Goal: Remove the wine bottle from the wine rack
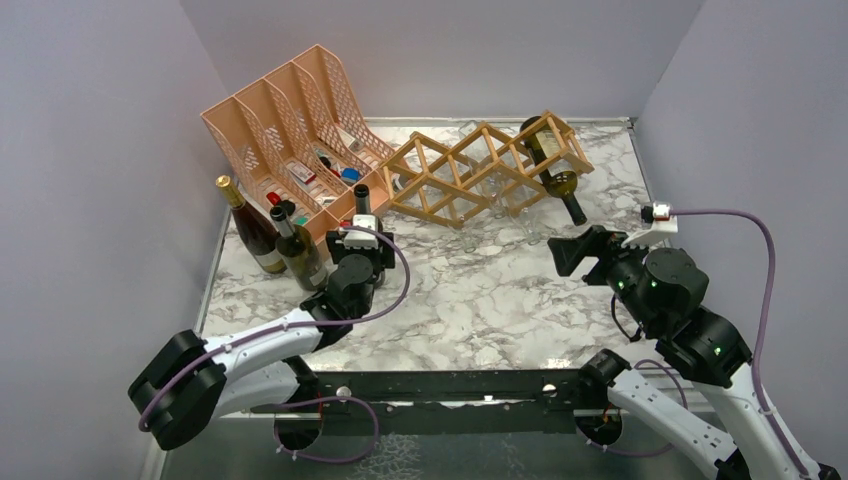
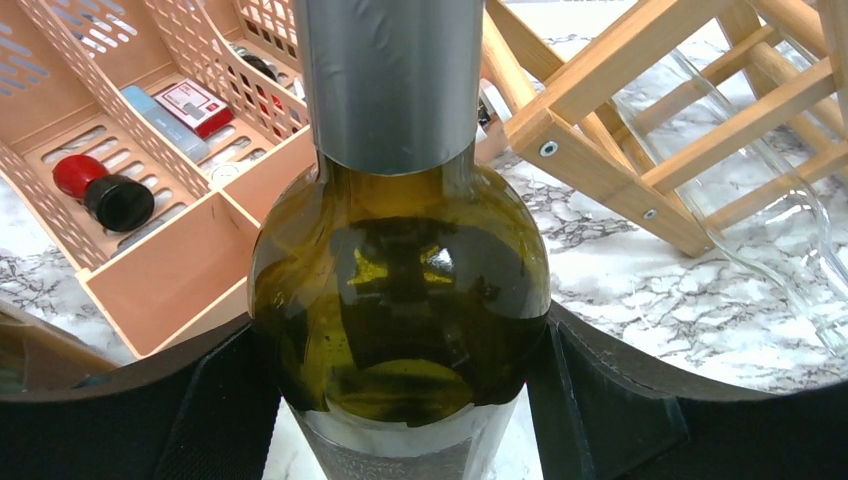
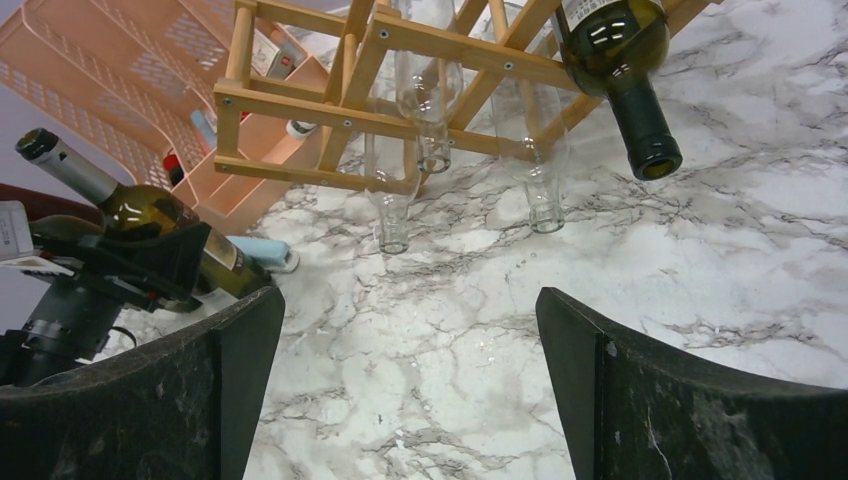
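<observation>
The tan wooden wine rack (image 1: 470, 175) (image 2: 600, 110) (image 3: 330, 110) lies across the back of the marble table. A dark green wine bottle (image 1: 550, 160) (image 3: 615, 45) rests in its right end, neck pointing out toward the front. Clear glass bottles (image 3: 428, 90) hang in its middle openings. My right gripper (image 1: 578, 250) (image 3: 410, 380) stands open just in front of that end, only bare marble between its fingers. My left gripper (image 1: 360, 232) (image 2: 400, 400) is shut on another green wine bottle (image 1: 362, 205) (image 2: 400, 290) with a grey foil neck, upright beside the rack's left end.
A salmon-pink mesh organiser (image 1: 290, 120) (image 2: 180, 270) with small items stands at the back left, right behind the held bottle. Two more bottles (image 1: 252, 230) (image 1: 298, 250) stand by the left wall. Grey walls enclose the table on three sides.
</observation>
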`<state>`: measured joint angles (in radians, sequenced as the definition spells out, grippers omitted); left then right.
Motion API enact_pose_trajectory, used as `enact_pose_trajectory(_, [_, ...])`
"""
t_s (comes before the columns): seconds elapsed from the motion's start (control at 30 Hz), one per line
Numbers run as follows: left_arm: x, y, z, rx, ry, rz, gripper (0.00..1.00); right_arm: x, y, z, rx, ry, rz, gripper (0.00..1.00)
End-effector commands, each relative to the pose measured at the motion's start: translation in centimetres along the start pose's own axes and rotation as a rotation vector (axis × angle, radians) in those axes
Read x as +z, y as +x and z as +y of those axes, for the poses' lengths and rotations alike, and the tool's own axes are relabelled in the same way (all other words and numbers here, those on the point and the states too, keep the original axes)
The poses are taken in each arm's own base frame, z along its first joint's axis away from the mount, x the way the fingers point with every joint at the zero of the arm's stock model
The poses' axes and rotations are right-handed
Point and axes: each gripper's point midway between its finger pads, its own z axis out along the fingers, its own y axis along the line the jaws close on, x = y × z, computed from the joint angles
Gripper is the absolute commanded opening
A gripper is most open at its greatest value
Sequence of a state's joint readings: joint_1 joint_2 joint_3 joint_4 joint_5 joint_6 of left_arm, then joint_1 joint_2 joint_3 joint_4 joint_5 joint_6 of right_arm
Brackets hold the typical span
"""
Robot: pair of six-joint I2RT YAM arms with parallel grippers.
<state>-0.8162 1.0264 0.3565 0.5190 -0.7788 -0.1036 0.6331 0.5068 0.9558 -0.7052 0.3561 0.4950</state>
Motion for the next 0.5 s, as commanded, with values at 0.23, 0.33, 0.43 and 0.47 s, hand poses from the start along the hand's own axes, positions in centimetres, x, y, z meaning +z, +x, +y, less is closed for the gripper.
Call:
enact_pose_trajectory(0.23, [3.2, -4.2, 0.4, -0.088, -0.038, -0.187, 0.36, -0.7, 0.0, -0.3, -0.003, -0.003, 0.001, 0.99])
enact_pose_trajectory(0.33, [3.6, -4.1, 0.3, -0.082, -0.024, -0.201, 0.35, -0.8, 0.1, -0.3, -0.003, -0.003, 0.005, 0.99])
enact_pose_trajectory(0.43, [3.5, -3.6, -0.1, -0.09, 0.006, -0.199, 0.35, -0.9, 0.2, -0.3, -0.002, -0.005, 0.005, 0.99])
enact_pose_trajectory(0.47, [3.4, -3.4, -0.2, -0.093, 0.019, -0.196, 0.35, -0.9, 0.2, -0.4, -0.001, -0.005, 0.004, 0.99])
